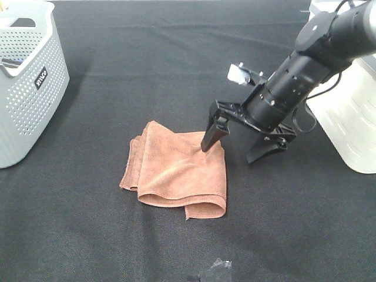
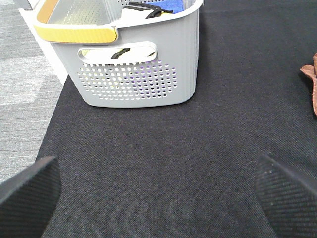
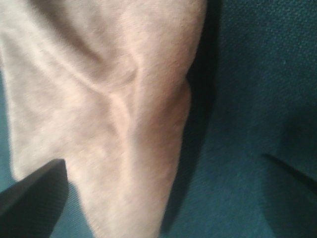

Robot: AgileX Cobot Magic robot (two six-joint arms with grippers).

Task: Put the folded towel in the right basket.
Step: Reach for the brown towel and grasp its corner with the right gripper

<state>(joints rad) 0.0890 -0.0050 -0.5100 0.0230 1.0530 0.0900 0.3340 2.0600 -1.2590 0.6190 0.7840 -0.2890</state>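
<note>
The folded brown towel (image 1: 176, 170) lies on the black table in the middle of the exterior view. My right gripper (image 1: 235, 151) is open and low over the towel's right edge: one finger (image 1: 212, 135) touches the towel's upper right part, the other finger (image 1: 265, 150) is over bare cloth beside it. The right wrist view shows the towel (image 3: 109, 109) close up between the open fingertips (image 3: 32, 193). The right basket (image 1: 352, 117), white, stands at the right edge behind the arm. My left gripper (image 2: 158, 191) is open and empty over bare table; only a small part of it is in the exterior view.
A grey perforated basket (image 1: 26, 82) with items inside stands at the far left; it also shows in the left wrist view (image 2: 133, 64). A corner of the towel (image 2: 309, 82) shows there too. The top of my left gripper shows at the front edge.
</note>
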